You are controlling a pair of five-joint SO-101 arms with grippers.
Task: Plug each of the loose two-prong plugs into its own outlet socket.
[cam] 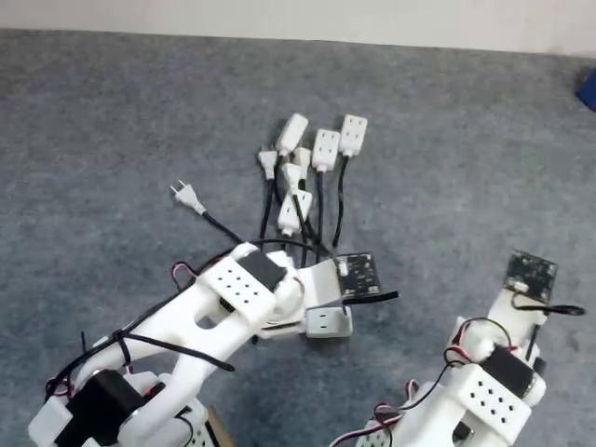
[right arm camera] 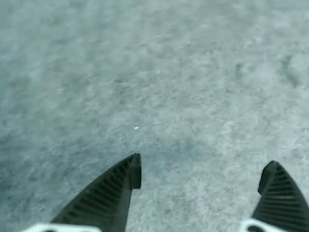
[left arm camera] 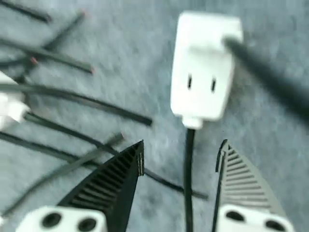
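Grey felt covers the counter (cam: 112,121). From above, white sockets (cam: 326,149) and plugs (cam: 268,164) lie bunched mid-counter on crossing black cords (cam: 319,200), and one plug (cam: 189,195) lies apart to the side. These pieces look light, hard and smooth, and the limp cords will likely drag and snag. A hold across a body's flat sides, behind the prongs on a plug, seems best. The left arm (cam: 233,298) lies over the cords' near ends, so which cord feeds which piece is hard to trace. From the left wrist, the left end effector (left arm camera: 181,145) is spread open just short of a socket (left arm camera: 205,72) lying slots-up, its cord (left arm camera: 188,183) running between the fingers. I can match that socket to one seen from above. From the right wrist, the right end effector (right arm camera: 203,162) gapes open over bare felt.
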